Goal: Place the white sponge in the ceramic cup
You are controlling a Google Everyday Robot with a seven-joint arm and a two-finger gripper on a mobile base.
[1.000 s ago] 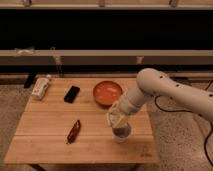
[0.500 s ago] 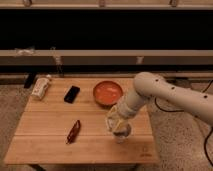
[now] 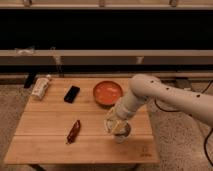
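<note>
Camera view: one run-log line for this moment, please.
gripper: over ceramic cup | white sponge: at cup mouth | orange bowl: behind | table: wooden

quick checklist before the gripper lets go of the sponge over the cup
1. Gripper directly over the ceramic cup: ok.
2. White sponge at the gripper, low at the cup's mouth: ok.
3. Sponge fully inside the cup: cannot tell.
4. Cup upright on the table: ok.
5. Orange bowl apart from the cup: ok.
6. Red packet and black phone away from the arm: ok.
</note>
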